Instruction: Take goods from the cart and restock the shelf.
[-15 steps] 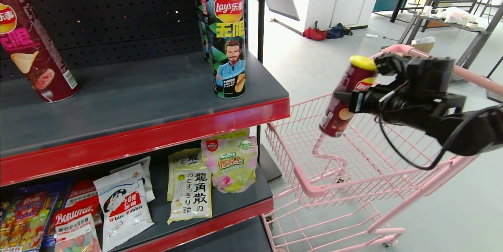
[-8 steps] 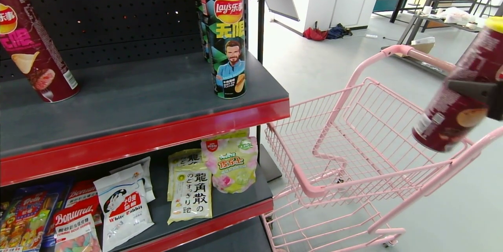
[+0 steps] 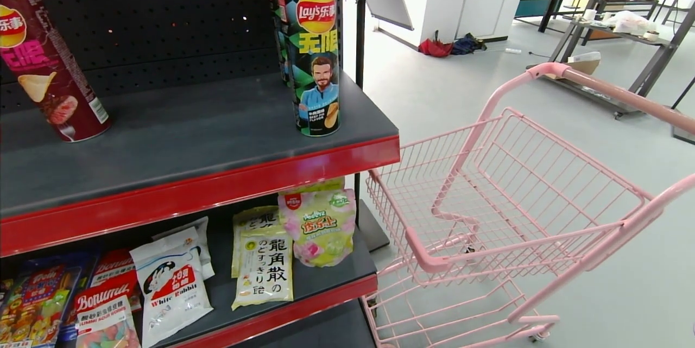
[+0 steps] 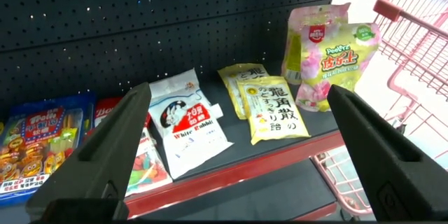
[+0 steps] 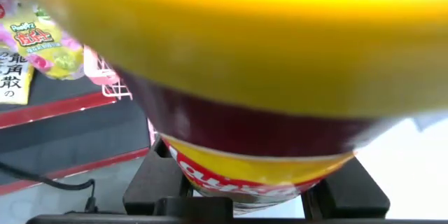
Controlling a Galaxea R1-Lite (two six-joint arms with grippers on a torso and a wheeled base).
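Note:
A maroon chips can (image 5: 245,129) with a yellow lid looms close in the right wrist view, and my right gripper (image 5: 255,199) is shut on its body. My left gripper (image 4: 238,157) hangs open in front of the lower shelf, its dark fingers (image 4: 105,161) spread wide with nothing between them. The pink cart (image 3: 597,90) stands to the right of the shelf, and its basket holds no goods. On the upper shelf board (image 3: 190,136) a maroon chips can (image 3: 46,65) stands at the left and a green-black chips can (image 3: 317,49) near the right end.
Snack bags lie on the lower shelf: a white bag (image 4: 189,122), a yellow bag (image 4: 273,108) and a pink-green bag (image 4: 336,63). The upper board is bare between the two cans. A pole (image 3: 359,38) rises beside the shelf's right end. Grey floor surrounds the cart.
My right arm carried the maroon can from above the cart to the right, past the head view's right edge. The shelf and cart have not moved.

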